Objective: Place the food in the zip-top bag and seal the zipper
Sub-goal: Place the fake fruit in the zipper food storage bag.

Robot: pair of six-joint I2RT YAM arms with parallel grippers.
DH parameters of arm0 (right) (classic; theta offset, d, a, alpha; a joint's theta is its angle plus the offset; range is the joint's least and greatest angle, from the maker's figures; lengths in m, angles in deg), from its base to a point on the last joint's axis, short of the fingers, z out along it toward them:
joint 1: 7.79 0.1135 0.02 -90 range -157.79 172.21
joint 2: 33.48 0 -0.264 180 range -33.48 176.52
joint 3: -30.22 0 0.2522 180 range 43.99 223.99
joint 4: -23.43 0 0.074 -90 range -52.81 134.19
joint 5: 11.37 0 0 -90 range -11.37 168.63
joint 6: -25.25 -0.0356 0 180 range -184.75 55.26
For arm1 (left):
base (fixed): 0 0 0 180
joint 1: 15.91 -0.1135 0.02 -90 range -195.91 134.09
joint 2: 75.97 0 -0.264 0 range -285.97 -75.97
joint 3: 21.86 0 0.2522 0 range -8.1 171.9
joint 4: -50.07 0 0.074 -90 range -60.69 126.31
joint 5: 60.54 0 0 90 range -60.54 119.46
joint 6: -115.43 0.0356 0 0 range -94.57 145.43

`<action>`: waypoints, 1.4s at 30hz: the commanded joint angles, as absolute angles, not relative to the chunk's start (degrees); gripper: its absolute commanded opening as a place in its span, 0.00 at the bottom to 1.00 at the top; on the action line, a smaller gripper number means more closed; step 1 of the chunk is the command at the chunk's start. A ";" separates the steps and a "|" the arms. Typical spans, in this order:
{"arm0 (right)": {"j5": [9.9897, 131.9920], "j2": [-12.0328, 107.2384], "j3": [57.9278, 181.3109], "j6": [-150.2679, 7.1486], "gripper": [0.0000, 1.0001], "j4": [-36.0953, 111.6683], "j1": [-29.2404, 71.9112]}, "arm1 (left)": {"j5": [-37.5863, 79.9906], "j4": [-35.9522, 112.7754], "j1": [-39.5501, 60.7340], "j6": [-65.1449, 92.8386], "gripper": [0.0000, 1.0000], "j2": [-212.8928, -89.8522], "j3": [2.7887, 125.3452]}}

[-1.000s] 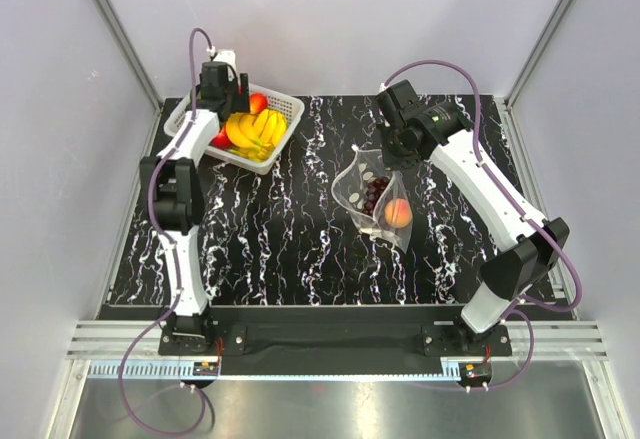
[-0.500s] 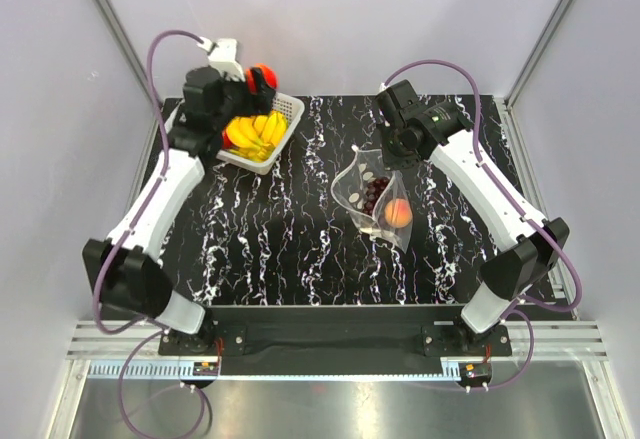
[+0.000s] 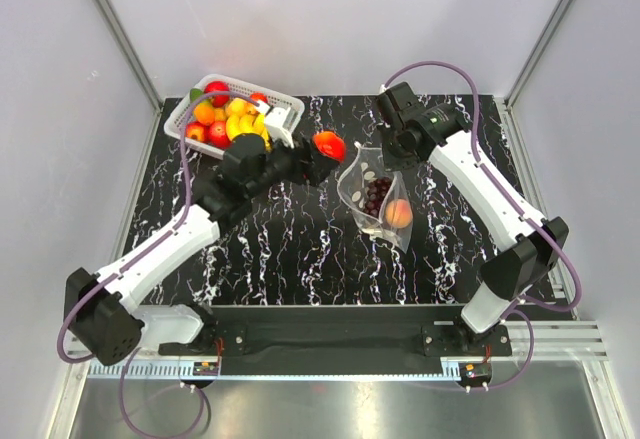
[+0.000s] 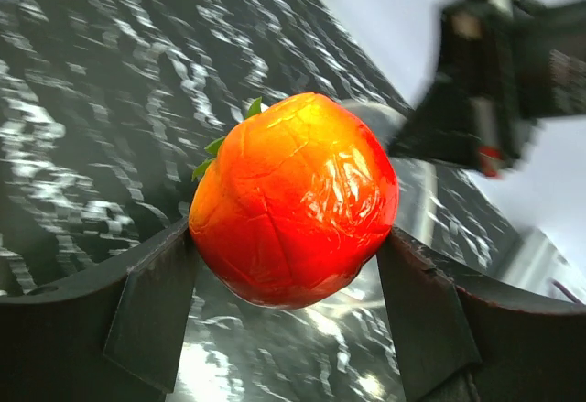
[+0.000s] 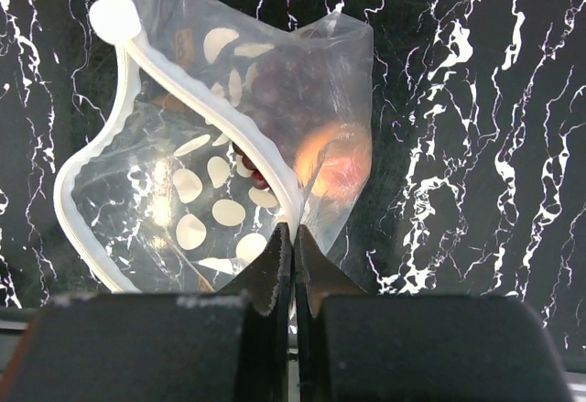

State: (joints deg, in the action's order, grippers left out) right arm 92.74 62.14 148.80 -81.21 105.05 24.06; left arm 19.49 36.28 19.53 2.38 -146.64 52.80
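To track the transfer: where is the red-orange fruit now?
Top view: the left claw holds the red-orange fruit just left of the open zip-top bag.

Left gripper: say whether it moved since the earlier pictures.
Yes. The left gripper, gripping a glossy red-orange round fruit, left the white lattice basket, moving right toward the clear polka-dot bag.

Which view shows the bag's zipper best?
Right wrist: the zipper fills the frame, open in a loop, right hand pinching its end. Top external shows the zip-top bag small; left wrist is filled by the red-orange fruit.
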 commanded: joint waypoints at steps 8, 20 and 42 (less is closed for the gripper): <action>93.31 58.46 146.20 -81.36 0.00 101.88 24.64 | 16.72 38.17 28.65 0.64 0.54 -153.56 57.63; 94.98 58.90 149.72 -81.27 0.00 105.04 24.64 | 16.54 40.01 30.15 -3.58 0.53 -163.85 61.76; 95.42 59.34 151.12 -81.01 0.00 105.92 24.64 | 28.22 22.26 25.43 5.02 0.99 -150.77 65.11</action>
State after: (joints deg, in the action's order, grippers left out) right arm 94.20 60.91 148.65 -81.21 106.05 24.09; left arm 22.17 24.54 29.48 1.02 -157.66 62.68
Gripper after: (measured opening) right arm 0.013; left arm 0.987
